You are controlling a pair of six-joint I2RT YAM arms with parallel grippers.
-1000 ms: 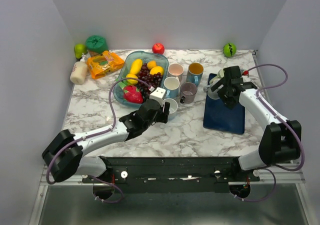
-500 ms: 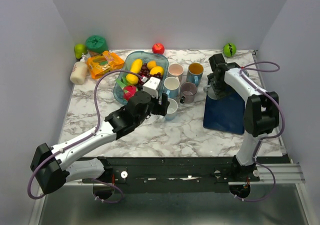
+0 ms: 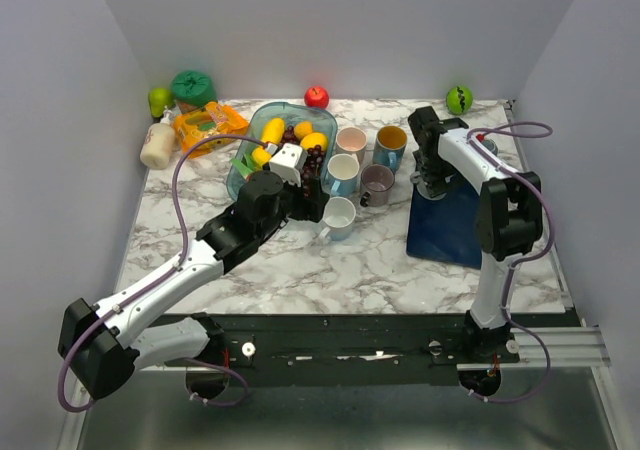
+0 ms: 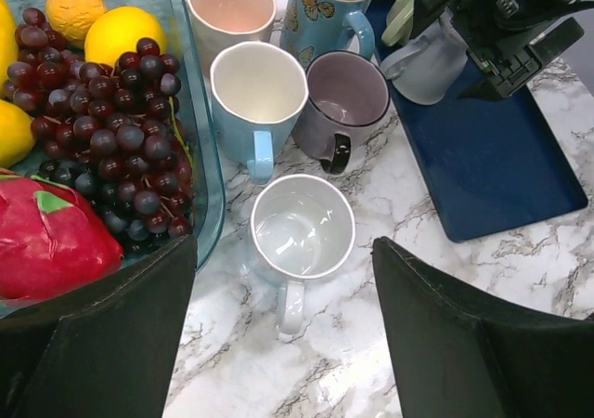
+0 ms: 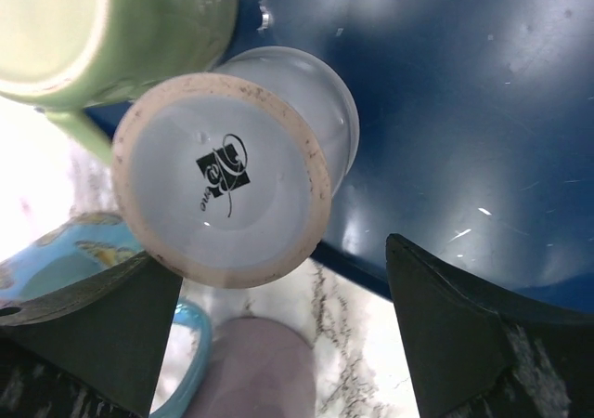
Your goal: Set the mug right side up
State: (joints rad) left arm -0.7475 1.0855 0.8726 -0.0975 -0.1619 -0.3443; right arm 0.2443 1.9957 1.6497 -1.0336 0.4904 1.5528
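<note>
1. Grey mug [image 5: 223,181]: upside down, base w/ logo facing up, on blue mat [image 5: 464,111] at its far-left corner; green mug [image 5: 121,28] just beside.
2. R hand [image 5: 278,283]: fingers spread wide, above mug base, gripping nothing.
3. L hand [image 4: 285,251]: spread, empty, over upright white mug [image 4: 302,228] on marble counter [image 4: 371,344].
4. Glass fruit dish [image 4: 206,172]: left of white mug.

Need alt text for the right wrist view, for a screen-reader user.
Upside-down pale mug at centre, its logo-stamped base facing the camera, standing on a blue mat. The right claw is open, its dark fingers low at either side; a green mug sits top left.
</note>
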